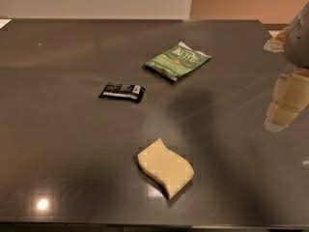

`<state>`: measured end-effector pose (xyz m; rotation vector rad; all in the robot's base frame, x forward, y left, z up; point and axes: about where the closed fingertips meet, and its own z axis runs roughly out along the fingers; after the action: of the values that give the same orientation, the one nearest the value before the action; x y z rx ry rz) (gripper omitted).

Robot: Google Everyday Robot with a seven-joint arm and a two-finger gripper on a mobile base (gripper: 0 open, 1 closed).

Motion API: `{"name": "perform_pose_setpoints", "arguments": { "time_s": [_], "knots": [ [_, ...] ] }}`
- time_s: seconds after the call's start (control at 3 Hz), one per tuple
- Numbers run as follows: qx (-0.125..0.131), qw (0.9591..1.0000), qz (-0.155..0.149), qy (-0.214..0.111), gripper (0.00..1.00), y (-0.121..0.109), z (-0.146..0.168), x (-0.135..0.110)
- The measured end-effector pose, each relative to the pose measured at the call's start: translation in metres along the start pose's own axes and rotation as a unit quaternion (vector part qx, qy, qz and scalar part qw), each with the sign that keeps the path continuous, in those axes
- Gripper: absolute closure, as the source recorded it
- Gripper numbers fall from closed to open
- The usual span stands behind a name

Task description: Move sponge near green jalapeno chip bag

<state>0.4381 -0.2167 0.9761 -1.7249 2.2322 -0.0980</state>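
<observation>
The pale yellow sponge (165,167) lies flat on the dark table (63,105), near the front edge at the middle. The green jalapeno chip bag (178,61) lies flat farther back, slightly right of the sponge, with its white lettering facing up. My gripper (286,103) hangs above the table at the far right edge of the view, well to the right of both the sponge and the bag. It touches neither and holds nothing that I can see.
A small black bar wrapper (122,91) lies left of the chip bag, between it and the sponge's row. A pale object (275,43) sits at the table's far left edge. A wall runs behind the table.
</observation>
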Motion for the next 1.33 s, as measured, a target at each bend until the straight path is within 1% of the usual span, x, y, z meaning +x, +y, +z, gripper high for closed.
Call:
{"name": "perform_pose_setpoints", "arguments": {
  "time_s": [0.67, 1.0, 1.33],
  "knots": [
    [0.000, 1.0000, -0.001, 0.000, 0.00, 0.000, 0.000, 0.000],
    [-0.033, 0.9984, -0.036, -0.030, 0.00, 0.032, 0.013, -0.022],
    [-0.070, 0.9922, -0.078, -0.068, 0.00, 0.073, 0.026, -0.052]
  ]
}}
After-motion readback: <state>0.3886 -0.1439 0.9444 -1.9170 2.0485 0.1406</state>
